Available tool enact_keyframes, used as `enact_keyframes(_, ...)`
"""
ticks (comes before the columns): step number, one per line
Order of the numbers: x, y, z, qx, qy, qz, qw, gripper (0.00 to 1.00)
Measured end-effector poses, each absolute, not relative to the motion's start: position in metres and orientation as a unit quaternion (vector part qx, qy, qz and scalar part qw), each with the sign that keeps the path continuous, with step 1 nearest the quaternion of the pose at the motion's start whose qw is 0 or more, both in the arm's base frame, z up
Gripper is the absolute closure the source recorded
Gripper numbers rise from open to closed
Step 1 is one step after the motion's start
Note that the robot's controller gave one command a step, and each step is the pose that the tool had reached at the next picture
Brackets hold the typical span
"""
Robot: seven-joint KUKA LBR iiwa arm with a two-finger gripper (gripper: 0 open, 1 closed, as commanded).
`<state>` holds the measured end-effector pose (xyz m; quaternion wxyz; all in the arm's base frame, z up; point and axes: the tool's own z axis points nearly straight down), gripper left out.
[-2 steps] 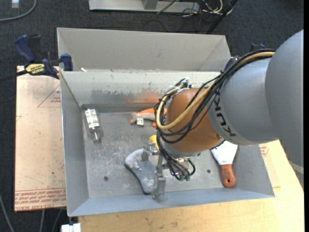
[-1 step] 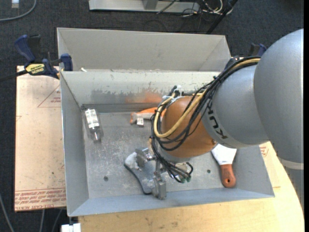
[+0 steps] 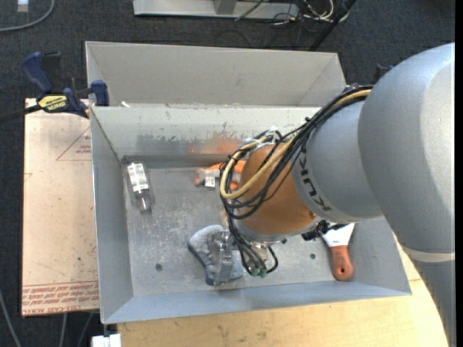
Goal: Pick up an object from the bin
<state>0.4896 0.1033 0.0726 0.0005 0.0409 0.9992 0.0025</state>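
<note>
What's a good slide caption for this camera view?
KUKA gripper low over a grey crumpled thing by the near wall of the bin.

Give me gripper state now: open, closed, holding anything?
Gripper: cannot be told. It is down at a grey crumpled thing near the bin's front wall; a hold on it cannot be confirmed.

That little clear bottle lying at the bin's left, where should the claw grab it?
Probably the middle of the clear bottle, from straight above, closing across its narrow width: it lies flat with bare bin floor on both sides.
</note>
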Motion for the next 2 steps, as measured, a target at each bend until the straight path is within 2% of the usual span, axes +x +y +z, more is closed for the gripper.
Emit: enact_keyframes(2,0.4882,0.1030,0.0765,0.041,0.999,0.002,-0.002,1.00)
